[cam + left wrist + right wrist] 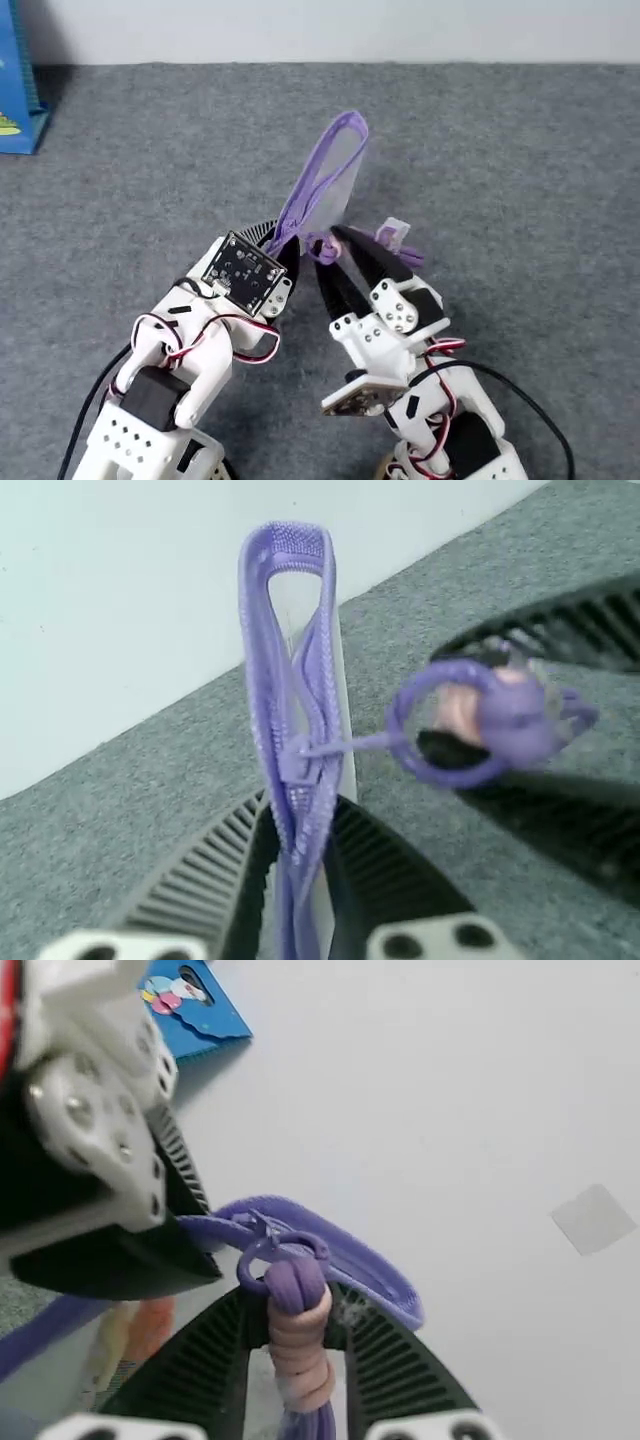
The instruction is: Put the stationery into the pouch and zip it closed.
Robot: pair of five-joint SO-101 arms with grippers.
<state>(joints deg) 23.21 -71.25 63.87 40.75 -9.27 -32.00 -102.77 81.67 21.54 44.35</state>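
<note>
A clear pouch (325,180) with a purple zipper edge stands upright above the grey table, held between both arms. My left gripper (288,243) is shut on the pouch's zipper edge (295,680), just below the slider (297,752). My right gripper (325,248) is shut on the purple and pink braided zipper charm (297,1332), which hangs from the slider by a purple ring (445,725). In the right wrist view, orange and yellow shapes (135,1332) show through the pouch wall; I cannot tell what they are.
A blue box (15,90) stands at the table's far left edge against the white wall. A small purple and white piece (393,232) lies beside the right gripper's fingers. Grey felt table (520,160) stretches on all sides.
</note>
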